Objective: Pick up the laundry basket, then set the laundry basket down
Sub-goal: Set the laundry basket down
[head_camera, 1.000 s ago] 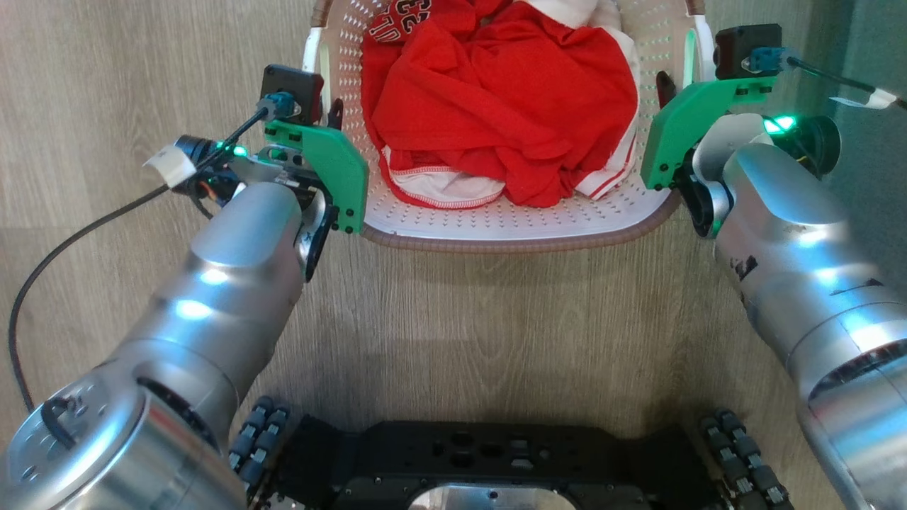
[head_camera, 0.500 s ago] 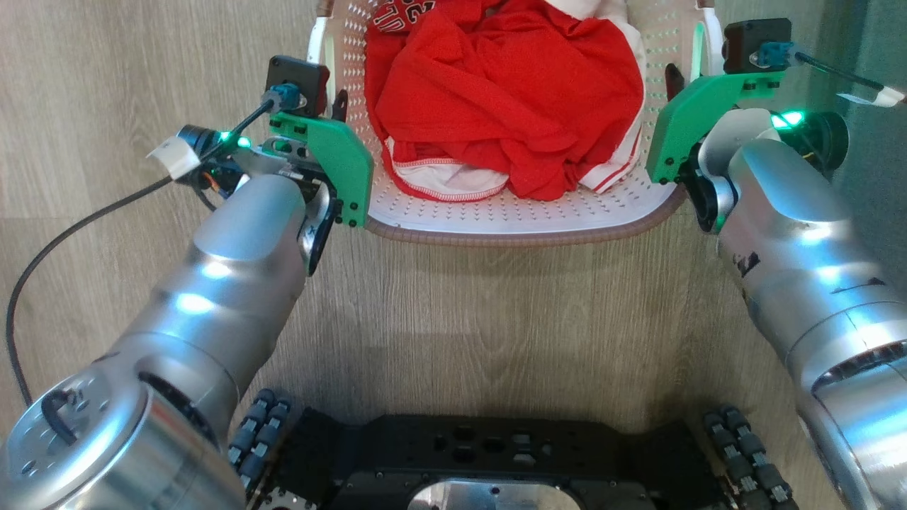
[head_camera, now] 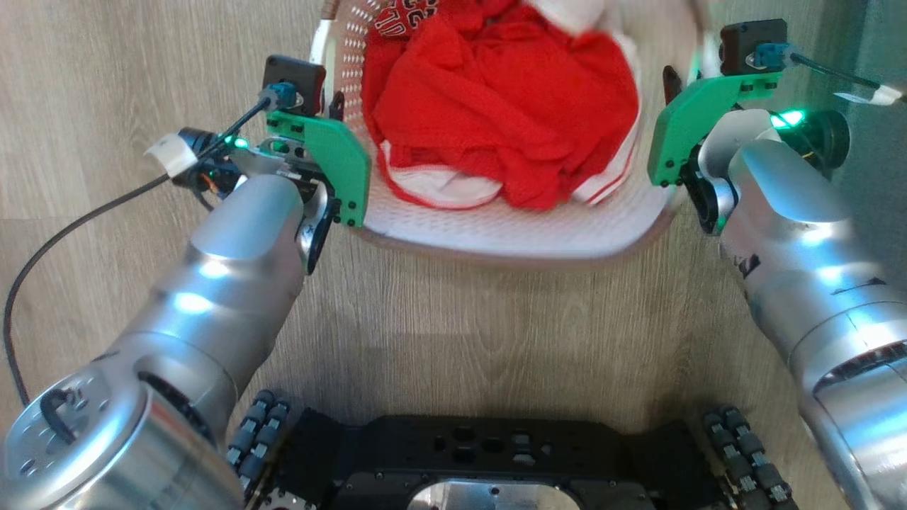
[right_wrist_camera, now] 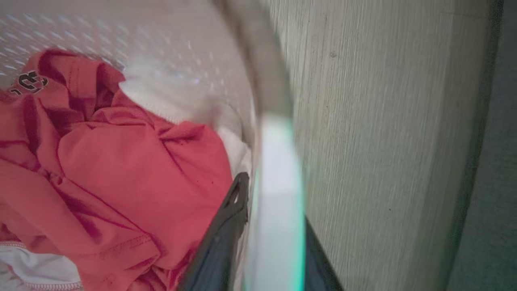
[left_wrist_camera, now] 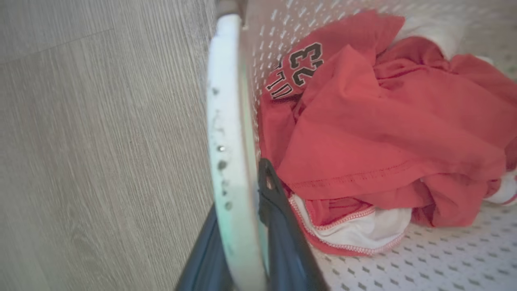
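floor (head_camera: 453, 319): pale wood-grain planks | right edge: darker grey-green strip (right_wrist_camera: 494, 161) | light: soft, even

A pale grey-brown, wood-look plank floor (head_camera: 453, 319) runs under the scene, its grain going up and down in the head view. The robot's black wheeled base (head_camera: 489, 453) stands on it at the bottom edge. A laundry basket (head_camera: 510, 230) shows blurred over the boards; whether it touches them cannot be told. A darker grey-green strip (right_wrist_camera: 497, 161) borders the planks on the right.
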{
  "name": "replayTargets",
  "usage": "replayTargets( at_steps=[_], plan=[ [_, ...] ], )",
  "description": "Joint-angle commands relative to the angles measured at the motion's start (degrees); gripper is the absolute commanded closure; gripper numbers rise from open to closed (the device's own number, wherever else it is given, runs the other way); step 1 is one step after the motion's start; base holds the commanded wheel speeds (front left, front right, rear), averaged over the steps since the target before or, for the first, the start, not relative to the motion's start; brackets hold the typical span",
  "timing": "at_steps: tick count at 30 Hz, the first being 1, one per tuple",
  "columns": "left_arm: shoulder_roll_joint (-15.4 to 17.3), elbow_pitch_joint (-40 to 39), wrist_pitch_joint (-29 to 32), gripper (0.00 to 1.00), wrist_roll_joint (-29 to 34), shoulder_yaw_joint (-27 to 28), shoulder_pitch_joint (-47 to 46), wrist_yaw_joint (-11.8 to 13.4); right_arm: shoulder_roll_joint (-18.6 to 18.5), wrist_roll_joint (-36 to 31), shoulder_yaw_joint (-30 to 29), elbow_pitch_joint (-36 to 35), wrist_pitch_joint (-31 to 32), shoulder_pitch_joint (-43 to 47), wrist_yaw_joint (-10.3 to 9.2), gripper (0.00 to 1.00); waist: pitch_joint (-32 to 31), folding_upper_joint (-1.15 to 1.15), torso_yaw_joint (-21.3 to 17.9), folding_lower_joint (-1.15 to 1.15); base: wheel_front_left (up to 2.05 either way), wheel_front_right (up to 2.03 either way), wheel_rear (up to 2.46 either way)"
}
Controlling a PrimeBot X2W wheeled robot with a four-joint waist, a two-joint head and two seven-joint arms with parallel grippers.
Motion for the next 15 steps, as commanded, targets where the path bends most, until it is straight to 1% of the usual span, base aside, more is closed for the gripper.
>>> replayTargets(
  at_steps=[1, 2, 3, 5, 6, 7, 9, 15],
  plan=[
    [2.39, 0.86, 0.57, 0.93, -0.26, -0.48, 0.60, 0.52, 0.58, -0.44, 0.88, -0.43, -0.48, 1.97, -0.09, 0.66, -0.02, 0.00, 0.00, 0.00, 0.00, 0.00, 0.00],
    [2.39, 0.85, 0.62, 0.71, -0.48, -0.45, 0.66, 0.67, 0.58, -0.37, 0.96, -0.43, -0.49, 1.96, -0.09, 0.58, -0.02, 0.00, -0.01, 0.00, 0.00, 0.00, 0.00],
    [2.39, 0.84, 0.64, 0.61, -0.66, -0.46, 0.73, 0.81, 0.58, -0.31, 1.05, -0.43, -0.51, 1.95, -0.09, 0.51, -0.03, 0.00, -0.02, 0.00, 0.00, 0.00, 0.00],
    [2.39, 0.87, 0.95, 0.50, -1.25, -0.28, 0.93, 1.25, 0.58, -0.16, 1.23, -0.43, -0.56, 1.91, -0.09, 0.10, -0.06, 0.00, -0.03, 0.00, 0.00, 0.00, 0.00],
    [2.39, 0.89, 1.16, 0.24, -1.59, -0.16, 1.07, 1.48, 0.58, -0.06, 1.31, -0.43, -0.62, 1.90, -0.09, 0.00, -0.11, 0.00, -0.03, 0.00, 0.00, 0.00, 0.00],
    [2.39, 0.89, 1.25, 0.12, -1.84, -0.12, 1.19, 1.70, 0.58, 0.03, 1.41, -0.43, -0.69, 1.89, -0.09, 0.00, -0.17, 0.00, -0.03, 0.00, 0.00, 0.00, 0.00],
    [2.39, 0.87, 1.03, 0.00, -2.11, -0.16, 1.28, 2.11, 0.58, 0.18, 1.62, -0.43, -0.78, 1.84, -0.09, 0.00, -0.30, 0.00, -0.02, 0.00, 0.00, 0.00, 0.00],
    [2.39, 1.03, -0.47, 0.00, -2.75, -0.08, 1.51, 2.86, 0.59, 0.87, 2.62, -0.43, -1.64, 1.50, -0.09, 0.00, -1.24, 0.00, -0.10, 0.00, 0.00, 0.00, 0.00]
  ],
)
